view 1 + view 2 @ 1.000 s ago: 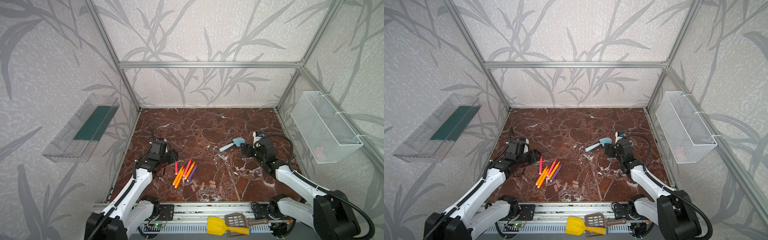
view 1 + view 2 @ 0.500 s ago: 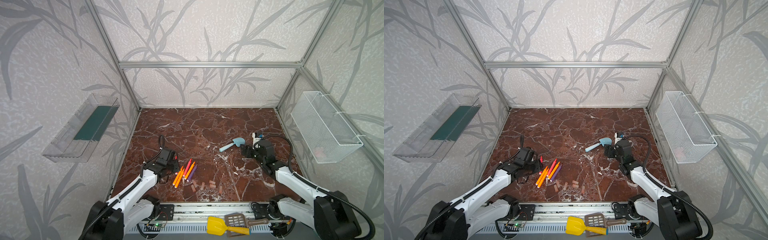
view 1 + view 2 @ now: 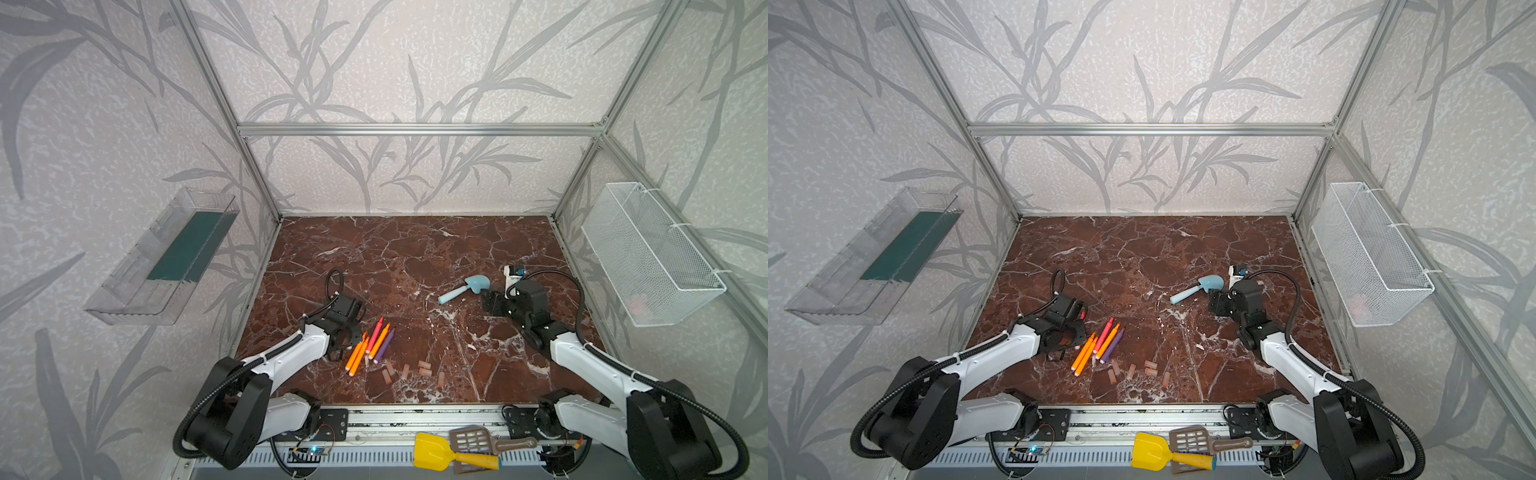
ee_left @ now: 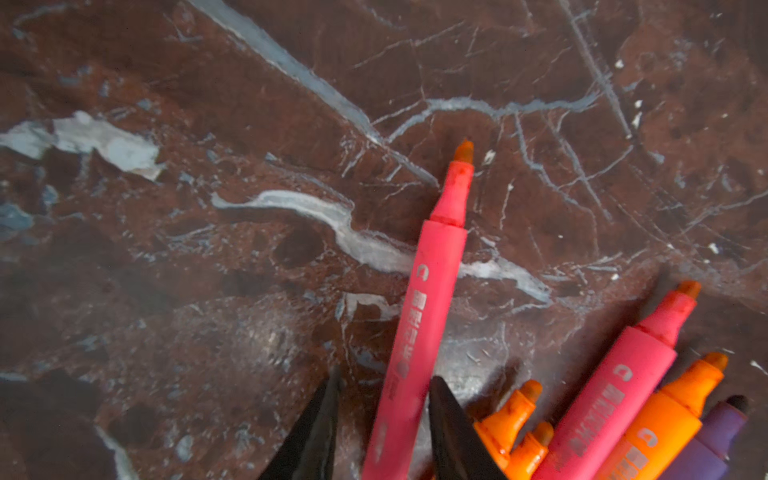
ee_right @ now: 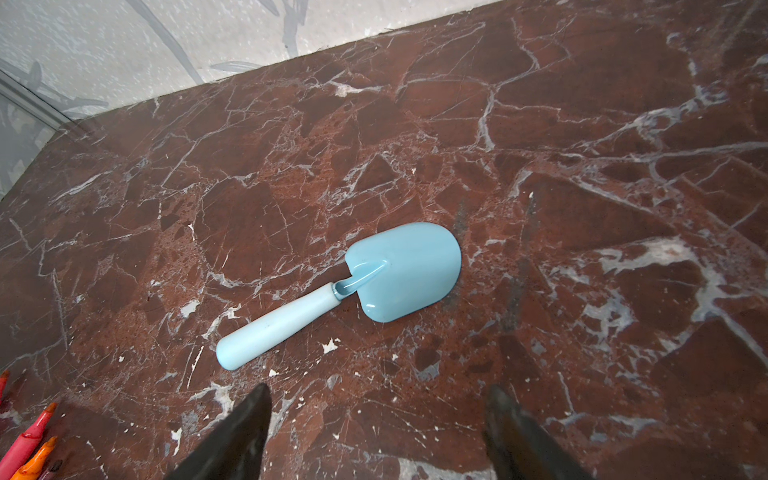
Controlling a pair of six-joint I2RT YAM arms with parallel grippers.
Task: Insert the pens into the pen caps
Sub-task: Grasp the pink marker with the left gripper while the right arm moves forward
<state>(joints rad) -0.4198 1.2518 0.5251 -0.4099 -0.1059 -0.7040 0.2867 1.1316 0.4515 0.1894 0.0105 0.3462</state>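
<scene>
- Fingers (image 4: 451, 428) of the left gripper (image 4: 384, 374) stand narrow astride one red-pink pen (image 4: 432, 282); one touches it, and a gap shows beside the other.
- Other pens (image 4: 623, 399) lie just beside them; pen caps (image 3: 405, 371) lie behind, toward the base.
- Left arm (image 3: 291, 353) reaches low, wrist bent down.
- Right gripper (image 5: 374, 432) is spread wide; toy shovel (image 5: 374, 278) lies beyond its fingertips.

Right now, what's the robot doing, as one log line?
left gripper: astride red-pink marker pen, unclamped | right gripper: open, empty, near light-blue plastic toy shovel
</scene>
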